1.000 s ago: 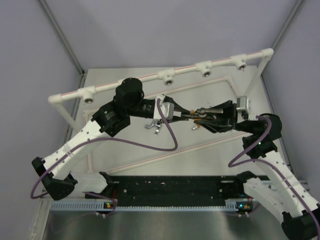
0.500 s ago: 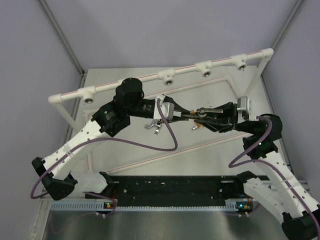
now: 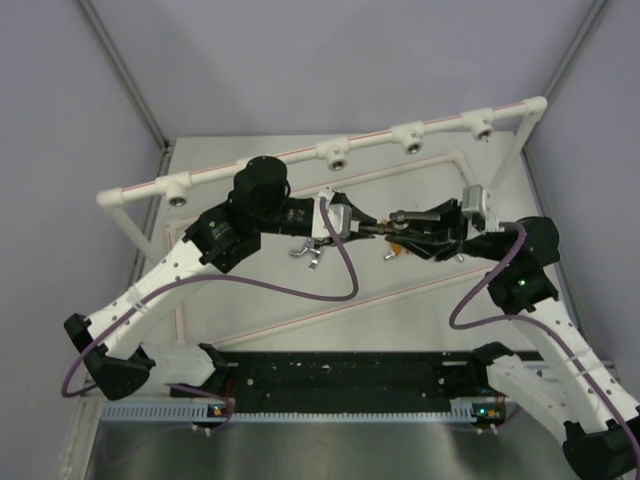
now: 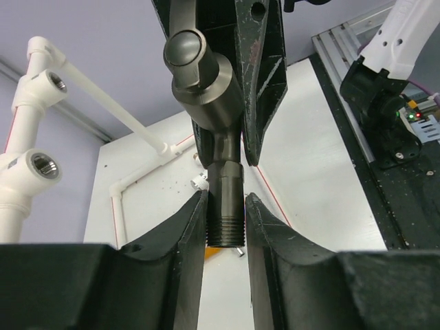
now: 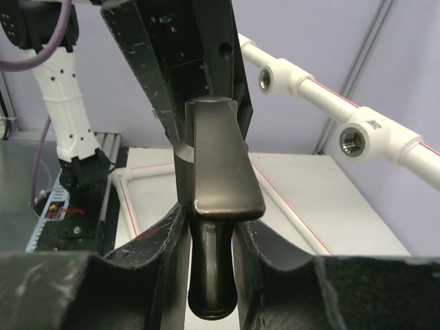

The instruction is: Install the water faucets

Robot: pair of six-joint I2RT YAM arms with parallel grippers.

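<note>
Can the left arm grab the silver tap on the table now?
Probably not: the left fingers are shut on the dark tap, which the right fingers grip too. The silver tap lies close by.

The left pincer (image 4: 225, 206) clamps the threaded end of the dark grey faucet (image 4: 213, 89), whose upper body sits between black fingers (image 4: 265, 75) of the right pincer (image 4: 227, 146), above the white table (image 4: 309, 172), with white pipe sockets (image 4: 38, 165) at left.

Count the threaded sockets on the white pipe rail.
4 sockets on the rail: far left, middle, right of middle, far right. The left arm may hide another.
</note>
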